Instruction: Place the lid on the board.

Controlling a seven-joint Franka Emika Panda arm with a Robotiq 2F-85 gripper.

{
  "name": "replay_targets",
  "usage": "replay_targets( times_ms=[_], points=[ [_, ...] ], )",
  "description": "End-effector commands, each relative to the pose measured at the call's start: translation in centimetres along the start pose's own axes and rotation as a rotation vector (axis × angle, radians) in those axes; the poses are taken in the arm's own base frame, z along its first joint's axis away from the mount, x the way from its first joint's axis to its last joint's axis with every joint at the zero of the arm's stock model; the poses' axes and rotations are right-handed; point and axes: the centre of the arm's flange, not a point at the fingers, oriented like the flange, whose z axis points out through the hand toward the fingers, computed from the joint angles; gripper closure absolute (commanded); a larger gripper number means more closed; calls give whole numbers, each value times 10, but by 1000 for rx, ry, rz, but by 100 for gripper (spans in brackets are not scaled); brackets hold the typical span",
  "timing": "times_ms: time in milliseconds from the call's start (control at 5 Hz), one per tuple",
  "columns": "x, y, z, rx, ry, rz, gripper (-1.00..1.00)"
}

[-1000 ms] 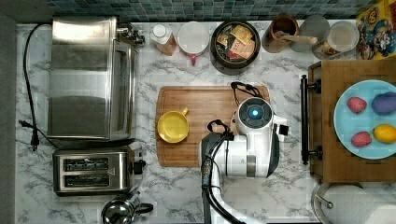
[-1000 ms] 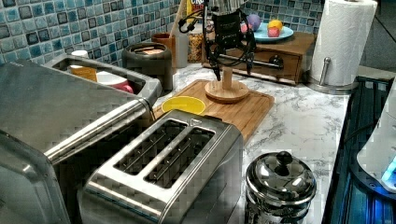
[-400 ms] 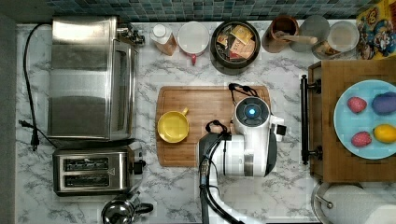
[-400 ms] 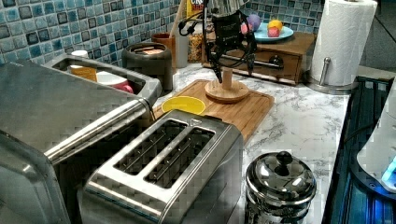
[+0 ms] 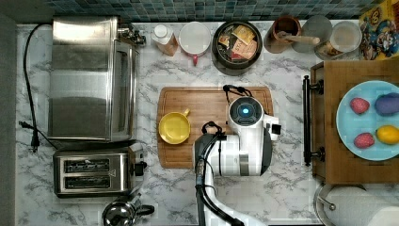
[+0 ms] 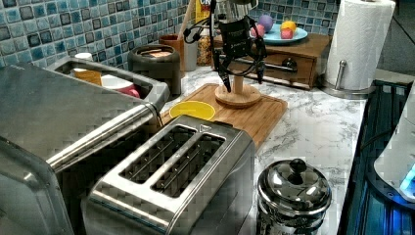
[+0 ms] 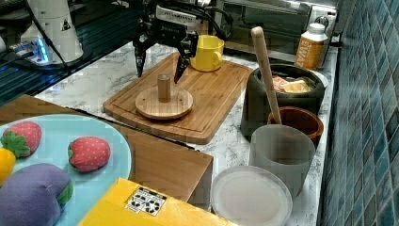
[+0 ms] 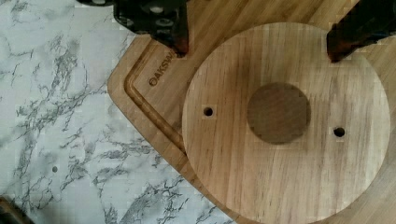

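— So where does the lid (image 7: 163, 102) sit?
— Flat on the board (image 7: 214, 99), near the corner closest to the tray (image 7: 160, 165), knob upright.
— And the gripper (image 7: 160, 66)?
— Released, fingers spread apart, hanging just above the knob without touching it. The yellow cup (image 7: 207, 52) stands at the board's far end in the right view.

Seeing even, fairly bright indoor light. Glare on oven (image 5: 89, 75) top and toaster (image 6: 171, 181) in left view. I note soft shadow beside lid (image 8: 285, 121) knob. Blocky compression smear throughout; right view foreground fruit soft.
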Motion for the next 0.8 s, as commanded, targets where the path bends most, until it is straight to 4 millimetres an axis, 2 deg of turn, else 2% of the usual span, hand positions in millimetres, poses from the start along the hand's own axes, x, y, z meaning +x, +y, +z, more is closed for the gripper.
replay_targets(
  times_ms=[200,800],
  points=[
    [20,-11,-53,102,72,37,-100],
    [20,-11,-53,102,72,36,-100]
  ],
)
